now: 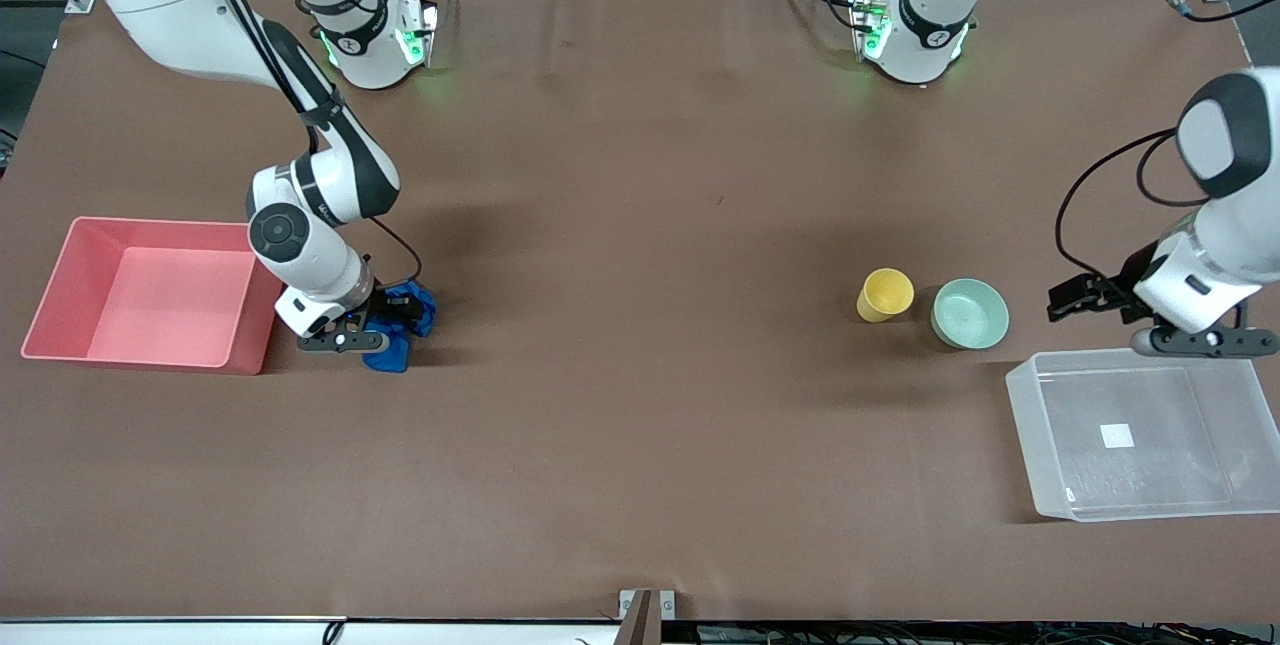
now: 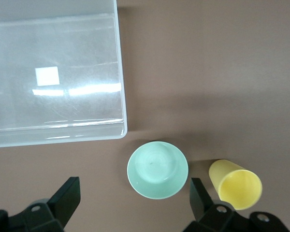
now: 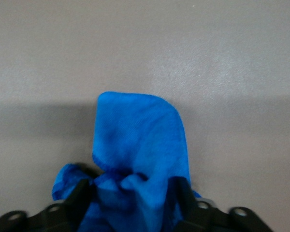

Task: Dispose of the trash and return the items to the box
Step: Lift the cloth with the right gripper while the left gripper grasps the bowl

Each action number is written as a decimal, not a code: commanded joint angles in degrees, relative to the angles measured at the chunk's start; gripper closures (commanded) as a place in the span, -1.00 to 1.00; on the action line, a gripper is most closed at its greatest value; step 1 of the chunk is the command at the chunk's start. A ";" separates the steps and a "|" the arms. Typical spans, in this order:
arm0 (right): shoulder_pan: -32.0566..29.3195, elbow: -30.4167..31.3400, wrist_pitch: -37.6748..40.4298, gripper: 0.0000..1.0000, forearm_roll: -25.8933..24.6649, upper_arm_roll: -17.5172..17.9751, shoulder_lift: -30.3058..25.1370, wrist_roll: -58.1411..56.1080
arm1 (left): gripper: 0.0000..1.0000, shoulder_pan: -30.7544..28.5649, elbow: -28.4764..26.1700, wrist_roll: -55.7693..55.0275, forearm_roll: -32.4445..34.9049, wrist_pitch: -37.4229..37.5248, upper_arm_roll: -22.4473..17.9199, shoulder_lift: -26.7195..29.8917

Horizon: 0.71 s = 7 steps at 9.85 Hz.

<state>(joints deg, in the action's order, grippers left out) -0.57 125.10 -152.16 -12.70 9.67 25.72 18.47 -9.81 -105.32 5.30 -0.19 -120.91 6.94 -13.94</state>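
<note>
Currently the right gripper (image 1: 385, 323) is closing on the blue cloth wad (image 1: 402, 327) at table level, just beside the pink bin (image 1: 62, 297). The left gripper (image 1: 1068, 300) moves released above the mint-green bowl (image 1: 970, 313) and yellow cup (image 1: 885, 294), near the clear tub (image 1: 1030, 435).

I see the right arm reaching down from its base, elbow bent, wrist pointing at the table. The right gripper (image 1: 378, 328) is down at table level with its fingers (image 3: 82, 195) closing around the cloth (image 1: 400, 325), one on each side. I see the left arm folded at its end of the table, moving. The left gripper (image 1: 1075, 297) hangs in the air with its fingers (image 2: 67, 195) spread wide.
</note>
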 commanded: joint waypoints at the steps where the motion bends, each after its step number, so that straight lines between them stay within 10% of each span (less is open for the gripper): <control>1: -0.14 0.68 -1.30 0.99 -1.98 0.00 -0.06 6.88 | -1.00 -0.47 -5.23 1.21 -1.04 -7.90 0.27 -4.32; 4: 0.13 0.06 -0.16 0.99 -1.89 0.35 -1.10 9.73 | -1.00 -1.88 -10.07 2.09 -0.96 -15.21 0.27 -7.59; 7: -0.04 -6.85 23.48 0.99 -1.02 2.89 -11.01 11.33 | -0.99 -2.15 -14.82 2.17 -0.87 -21.54 0.35 -9.69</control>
<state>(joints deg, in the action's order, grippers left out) -0.24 120.21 -138.66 -12.80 11.19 21.70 27.92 -11.61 -117.47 6.04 -0.19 -139.13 6.97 -22.12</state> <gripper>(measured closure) 0.894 0.000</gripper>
